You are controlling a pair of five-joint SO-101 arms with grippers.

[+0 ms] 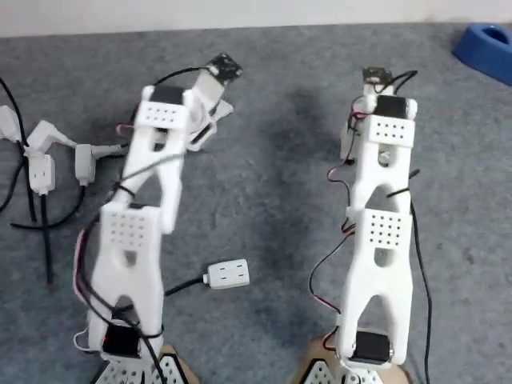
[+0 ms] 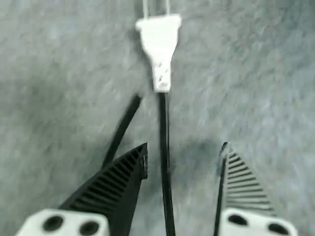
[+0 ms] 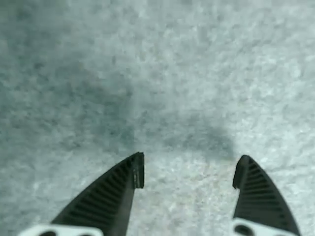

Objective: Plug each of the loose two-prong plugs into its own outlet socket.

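The white plug lies flat on the carpet, dead ahead of your left gripper. Its long axis runs straight away from the spread fingers, cord trailing back between them. Your right gripper hangs spread too, but left's nearer.

The grey table covering is showing a matt, fuzzy, carpet-like cloth nap. The white two-prong plug is presenting smooth moulded plastic, and its prongs are looking like bare metal. The black cord is appearing smooth and rubbery. The left gripper and right gripper are showing black, ribbed, matt plastic fingers. The white outlet block is showing smooth plastic.
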